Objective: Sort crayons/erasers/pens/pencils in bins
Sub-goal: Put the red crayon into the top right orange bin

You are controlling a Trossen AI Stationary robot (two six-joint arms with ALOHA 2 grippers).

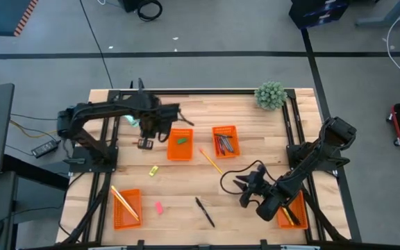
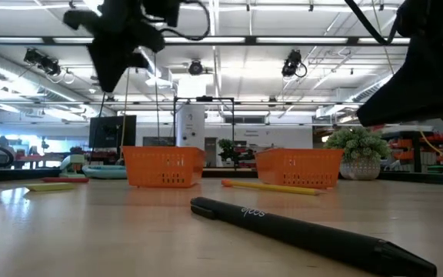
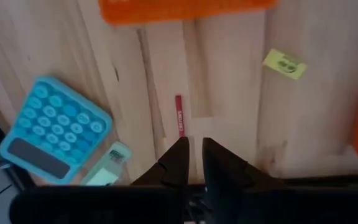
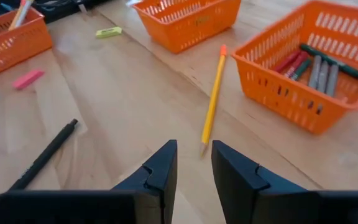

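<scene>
Red crayon lies loose on the wooden table, straight ahead of my left gripper, its long axis in line with my reach. My jaws stand narrowly parted, grasping nothing. Beside it sits the blue calculator. My right gripper waits empty, well apart

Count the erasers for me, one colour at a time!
green eraser: 1
yellow eraser: 1
pink eraser: 1
Total: 3
</scene>
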